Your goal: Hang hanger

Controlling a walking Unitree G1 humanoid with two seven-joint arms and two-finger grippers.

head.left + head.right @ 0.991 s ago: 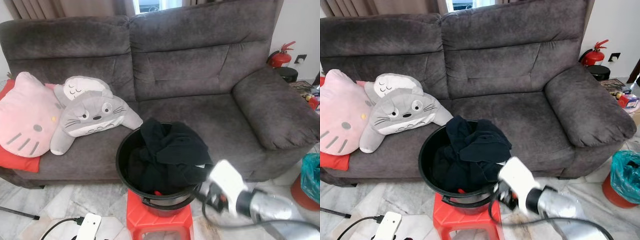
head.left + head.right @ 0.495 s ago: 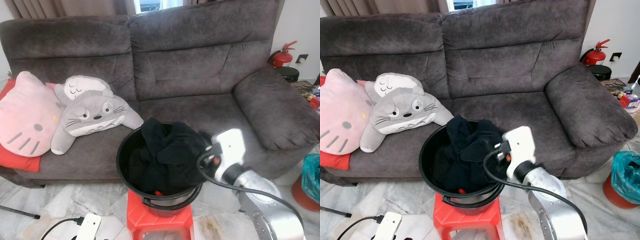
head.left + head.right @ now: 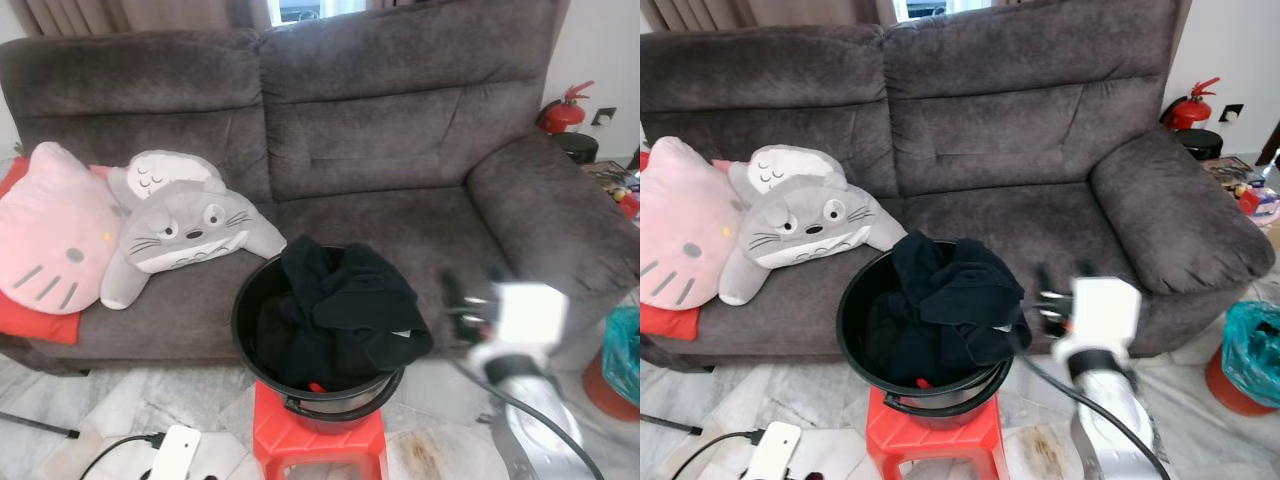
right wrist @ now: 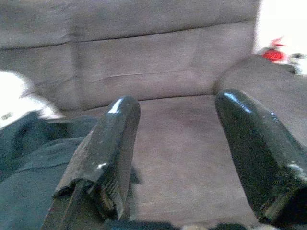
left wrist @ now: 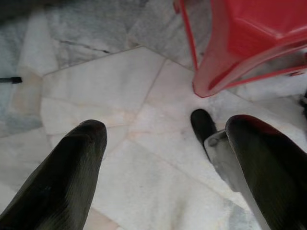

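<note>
your right end effector point(image 4: 175, 153) has swung away from the bucket: half a second ago it was right against the black clothes point(image 3: 340, 310) at the near rim, and now it sits blurred to the right of the black bucket point(image 3: 262, 285), just beside the pile but not touching it, in front of the sofa point(image 3: 400, 150) seat. its two black fingers point(image 4: 108, 143) are spread apart with nothing between them, pointed at the sofa cushion, so whatever you reached for did not come out with it.

the hanger itself is hard to place. a small red bit point(image 3: 316, 386) shows at the near inner edge of the bucket under the clothes; that may be part of it, but you cannot tell from here. the bucket sits on the red stool point(image 3: 318, 440), and the pile looks much as it did a second ago.

your left end effector point(image 5: 163, 158) hangs idle by the stool leg over the marble floor point(image 5: 96, 96), fingers apart and empty.

so judge the task as barely started: no hanger is in hand and nothing to hang it on can be made out.
</note>
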